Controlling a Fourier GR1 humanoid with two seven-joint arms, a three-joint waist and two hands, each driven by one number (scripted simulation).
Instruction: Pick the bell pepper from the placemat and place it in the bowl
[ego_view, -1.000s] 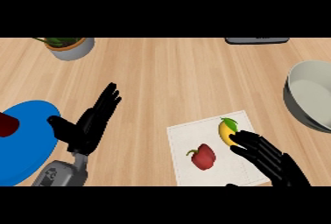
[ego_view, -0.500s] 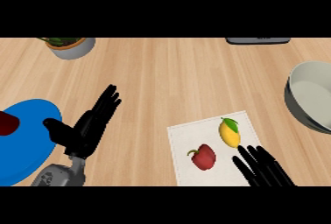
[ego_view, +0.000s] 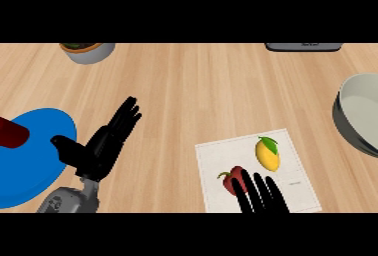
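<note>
A red bell pepper (ego_view: 230, 179) with a green stem lies on the pale placemat (ego_view: 221, 155), at its lower left. Beside it on the mat, up and to the right, rests a yellow mango (ego_view: 268, 154). My right hand (ego_view: 258, 196) comes in from the lower edge with straight fingers, their tips partly over the pepper's right side. The grey-white bowl (ego_view: 359, 117) sits at the right edge, well beyond the mat. My left hand (ego_view: 103, 145) rests open at the left, fingers pointing up.
A blue plate (ego_view: 33, 160) lies at the left edge with a dark red object (ego_view: 11, 132) on its rim. A grey pot (ego_view: 88, 51) stands at the top left, and a dark flat item (ego_view: 304, 46) at the top right.
My right hand has slid left and down, off the mango and toward the bell pepper. The left hand has barely moved.
</note>
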